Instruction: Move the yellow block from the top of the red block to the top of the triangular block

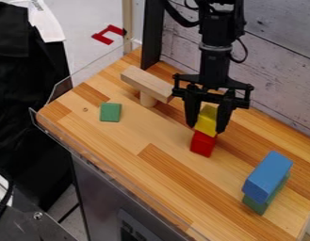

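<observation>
In the camera view, the black arm [215,61] comes in from the top edge, and its gripper [207,123] hangs down above the wooden table [128,155]. The two fingers stand apart, with the yellow block [207,123] between them. They appear to be closed on this block, one at each side, although the black parts hide some of the contact, so I say this with a little caution. The yellow block is directly above the red block [203,144], which stands on the table, and the two look to be touching. Nearer to the right edge of the view, a blue block [268,175] lies on top of a green block [257,206], of which only the lower part can be seen. To the left of the gripper, a light wooden bar [146,84] rests on a short round post [147,100]. Further left, and apart from this post, there is a small green piece [110,112] on the table. Whether one of these pieces is triangular, I cannot tell from this angle. Behind the table rises a wall [272,66] of greyish boards, and a clear guard [88,70] runs along the left side of the table.
</observation>
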`<state>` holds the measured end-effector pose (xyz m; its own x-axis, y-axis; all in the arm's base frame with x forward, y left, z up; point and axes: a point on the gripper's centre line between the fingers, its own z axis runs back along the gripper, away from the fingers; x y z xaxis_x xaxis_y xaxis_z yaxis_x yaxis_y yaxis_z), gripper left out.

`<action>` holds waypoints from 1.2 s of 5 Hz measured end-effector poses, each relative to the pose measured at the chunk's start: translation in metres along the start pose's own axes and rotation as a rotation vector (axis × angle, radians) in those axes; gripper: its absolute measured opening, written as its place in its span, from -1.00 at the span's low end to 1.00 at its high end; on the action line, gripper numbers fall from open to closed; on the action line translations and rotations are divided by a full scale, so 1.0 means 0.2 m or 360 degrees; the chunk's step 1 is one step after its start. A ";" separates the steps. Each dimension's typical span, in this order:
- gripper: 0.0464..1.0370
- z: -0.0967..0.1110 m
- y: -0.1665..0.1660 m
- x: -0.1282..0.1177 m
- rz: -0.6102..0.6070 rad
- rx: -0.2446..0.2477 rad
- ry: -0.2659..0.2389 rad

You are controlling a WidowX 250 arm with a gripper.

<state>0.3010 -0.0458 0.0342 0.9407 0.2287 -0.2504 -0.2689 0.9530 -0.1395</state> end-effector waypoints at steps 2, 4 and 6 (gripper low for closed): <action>0.05 0.08 0.01 -0.04 0.0161 -0.0003 -0.0074; 0.05 0.46 0.13 -0.06 0.0311 0.0007 -0.0304; 0.05 0.46 0.38 0.03 0.0625 -0.0005 -0.0288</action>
<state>0.3055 0.0465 0.1110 0.7879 0.6053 -0.1131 -0.6140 0.7862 -0.0700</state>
